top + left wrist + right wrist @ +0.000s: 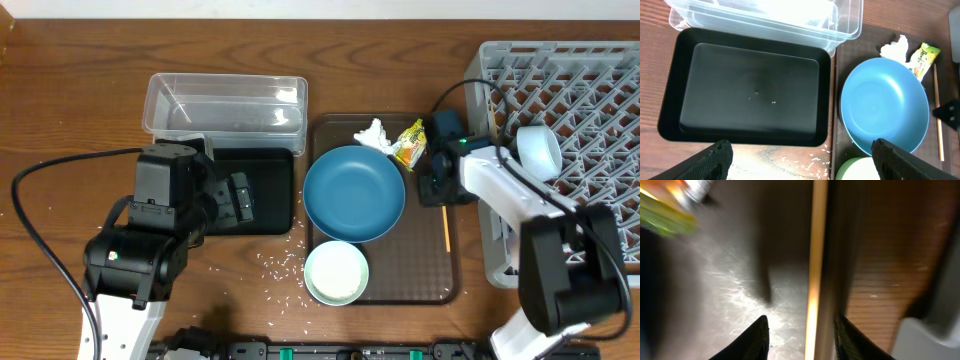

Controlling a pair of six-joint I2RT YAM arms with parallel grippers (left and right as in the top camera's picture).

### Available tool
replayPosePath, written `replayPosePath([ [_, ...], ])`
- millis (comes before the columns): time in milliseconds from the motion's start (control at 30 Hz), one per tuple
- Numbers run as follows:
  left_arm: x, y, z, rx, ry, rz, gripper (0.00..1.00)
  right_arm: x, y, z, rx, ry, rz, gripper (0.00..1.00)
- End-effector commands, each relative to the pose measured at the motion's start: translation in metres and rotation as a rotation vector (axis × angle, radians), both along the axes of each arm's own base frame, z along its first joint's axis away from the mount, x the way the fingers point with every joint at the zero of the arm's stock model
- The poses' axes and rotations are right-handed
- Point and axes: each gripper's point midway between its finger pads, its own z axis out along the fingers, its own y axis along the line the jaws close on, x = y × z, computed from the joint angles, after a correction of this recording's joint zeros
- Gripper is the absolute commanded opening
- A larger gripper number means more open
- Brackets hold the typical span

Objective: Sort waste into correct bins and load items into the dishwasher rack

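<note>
**Straddling the chopsticks at the tray's right rim**

Spread apart and pinching nothing, the fingers of the right gripper (801,322) stood on either side of the wooden chopsticks (815,255). In the wrist view the pale wood ran straight away between them, its long axis square to the line of closing, so a plain squeeze looked sufficient. Blur hid whether the fingertips touched the surface, and whether one stick or a pair lay there.

The chopsticks rested on the brown serving tray (420,285), lengthwise front to back and hard along its right rim. That raised rim seemed to leave the outer finger little room.

Just beyond the gripper lay the snack wrapper (410,143), with the tissue (373,133) beside it. The blue bowl (354,193) sat to the left, clear of the sticks.

To the right, the dishwasher rack (570,90) stood just beside the tray, a short carry away.

Farthest off, the left gripper (801,147) hovered over the black tray (670,100), jaws wide and empty. It was well apart from the chopsticks, so the right arm was plainly the nearer.
</note>
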Motion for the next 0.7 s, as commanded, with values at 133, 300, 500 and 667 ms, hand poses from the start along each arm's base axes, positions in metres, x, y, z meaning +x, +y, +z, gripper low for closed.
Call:
replayPosePath([
  [133, 0.001, 0.003, 0.002, 0.019, -0.007, -0.002, 0.91, -0.011, 0.007, -0.035, 0.018, 0.092, -0.044, 0.09],
  [300, 0.001, 0.003, 0.002, 0.019, -0.007, -0.002, 0.91, -0.008, 0.005, -0.023, 0.005, 0.068, -0.038, 0.01],
  [500, 0.001, 0.003, 0.002, 0.019, -0.007, -0.002, 0.91, 0.016, 0.002, 0.042, 0.011, -0.115, 0.017, 0.01],
  [667, 0.001, 0.003, 0.002, 0.019, -0.007, -0.001, 0.91, 0.045, -0.054, 0.120, -0.225, -0.419, -0.072, 0.01],
])
